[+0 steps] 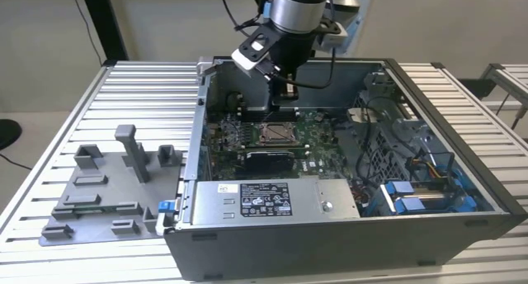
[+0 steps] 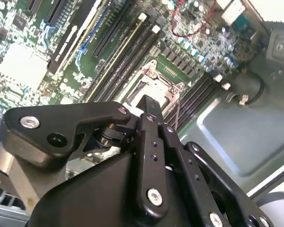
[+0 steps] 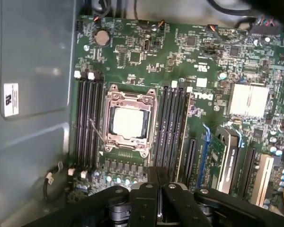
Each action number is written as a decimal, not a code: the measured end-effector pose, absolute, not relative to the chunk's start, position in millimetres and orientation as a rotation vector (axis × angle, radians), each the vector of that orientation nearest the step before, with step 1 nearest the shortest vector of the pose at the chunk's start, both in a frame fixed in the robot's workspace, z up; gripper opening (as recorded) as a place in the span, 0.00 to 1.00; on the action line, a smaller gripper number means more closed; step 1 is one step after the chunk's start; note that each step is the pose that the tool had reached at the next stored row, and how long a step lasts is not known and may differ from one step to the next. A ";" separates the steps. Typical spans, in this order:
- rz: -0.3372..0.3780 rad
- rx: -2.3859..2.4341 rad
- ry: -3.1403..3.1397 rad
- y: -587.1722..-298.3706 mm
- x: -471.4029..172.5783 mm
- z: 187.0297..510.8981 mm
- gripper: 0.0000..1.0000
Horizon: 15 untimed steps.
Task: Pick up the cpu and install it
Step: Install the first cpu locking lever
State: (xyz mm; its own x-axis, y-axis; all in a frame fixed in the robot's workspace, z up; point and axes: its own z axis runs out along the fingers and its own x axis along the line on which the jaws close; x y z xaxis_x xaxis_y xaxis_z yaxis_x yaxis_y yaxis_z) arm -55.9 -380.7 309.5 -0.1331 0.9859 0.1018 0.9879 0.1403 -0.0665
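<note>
The cpu (image 3: 128,122) is a pale silver square lying flat inside the dark metal socket frame (image 3: 112,97) on the green motherboard (image 3: 180,56). The exterior view shows the cpu (image 1: 275,133) in the middle of the open computer case (image 1: 347,240). My gripper (image 1: 285,97) hangs above the board, a little behind the socket, apart from the cpu. Its two black fingers (image 3: 151,191) are pressed together with nothing between them. In the second wrist view the gripper (image 2: 148,101) sits in front of the socket (image 2: 156,82) and hides part of it.
Black memory slots (image 3: 87,123) run along both sides of the socket. A silver power supply box (image 1: 272,200) with a white label sits at the case's front. Blue drive brackets (image 1: 421,194) and cables fill the exterior view's right. A grey fixture (image 1: 107,191) stands on the slatted table (image 1: 66,111).
</note>
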 end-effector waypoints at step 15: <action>0.000 -1.656 -2.525 -380.7 -55.9 309.5 0.00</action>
State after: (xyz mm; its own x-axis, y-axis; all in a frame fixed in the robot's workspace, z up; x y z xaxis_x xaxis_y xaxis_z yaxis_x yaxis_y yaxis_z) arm -55.9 -380.7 309.5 -0.3936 0.9136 0.1018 0.9136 0.4010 -0.0665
